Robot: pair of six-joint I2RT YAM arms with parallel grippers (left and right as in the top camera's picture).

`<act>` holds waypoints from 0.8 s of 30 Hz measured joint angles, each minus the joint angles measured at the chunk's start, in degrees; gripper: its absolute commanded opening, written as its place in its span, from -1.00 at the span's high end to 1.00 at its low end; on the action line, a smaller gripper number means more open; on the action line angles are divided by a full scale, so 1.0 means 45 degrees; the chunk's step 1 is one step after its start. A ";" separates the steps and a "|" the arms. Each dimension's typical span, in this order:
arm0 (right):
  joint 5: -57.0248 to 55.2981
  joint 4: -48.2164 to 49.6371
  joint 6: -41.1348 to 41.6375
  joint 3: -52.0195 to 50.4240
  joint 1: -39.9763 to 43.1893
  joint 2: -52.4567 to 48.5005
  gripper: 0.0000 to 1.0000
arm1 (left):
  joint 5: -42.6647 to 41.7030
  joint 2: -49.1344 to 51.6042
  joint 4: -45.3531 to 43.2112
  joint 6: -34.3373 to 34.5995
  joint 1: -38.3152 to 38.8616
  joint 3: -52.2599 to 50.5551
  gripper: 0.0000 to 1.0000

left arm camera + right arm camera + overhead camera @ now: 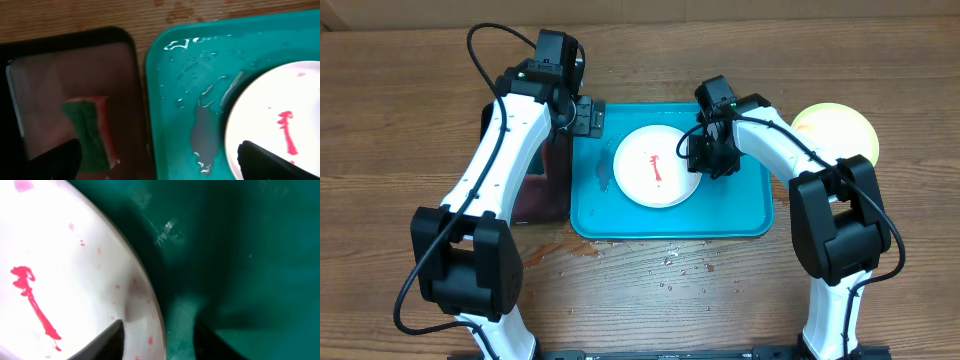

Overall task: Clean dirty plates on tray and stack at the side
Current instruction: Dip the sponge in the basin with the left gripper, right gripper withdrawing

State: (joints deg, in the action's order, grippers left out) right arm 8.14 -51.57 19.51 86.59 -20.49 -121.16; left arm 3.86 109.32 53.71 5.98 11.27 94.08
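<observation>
White plate [658, 166] on tray [740, 215], rim between half-parted fingers [104, 345] of right hand [157, 337]

The white plate [658, 166] filled the tray's [745, 215] middle, with bare strips at front and right. The right fingers [105, 342] straddled the plate's right rim, blocking that side. The black tray [544, 190] crowded the left; the front tabletop [650, 300] lay open

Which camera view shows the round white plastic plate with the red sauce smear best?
Overhead: nearly the whole round white plate lies visible on the turquoise plastic tray. Left wrist crops it at the frame edge; right wrist shows only one rim section, close.
</observation>
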 measured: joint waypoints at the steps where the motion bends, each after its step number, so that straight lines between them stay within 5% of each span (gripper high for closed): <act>1: -0.0053 -0.0039 -0.0073 0.0068 -0.0005 0.0000 -0.15 | 0.0112 0.0000 0.0044 0.0005 -0.0073 0.0000 -1.00; 7: -0.0384 -0.0578 -0.0364 0.0384 0.0010 -0.0010 -0.38 | 0.0432 0.0000 0.0073 0.0005 -0.0690 -0.0015 -0.89; 24: -0.0583 -0.0874 -0.0986 0.1360 0.1044 0.2399 -0.55 | 0.0729 0.0005 -0.2395 0.0568 -0.1598 -0.4240 -0.86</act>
State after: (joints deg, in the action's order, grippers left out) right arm 5.52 -55.51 15.07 92.71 -15.79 -110.37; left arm 7.14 109.34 42.94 8.54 4.08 75.00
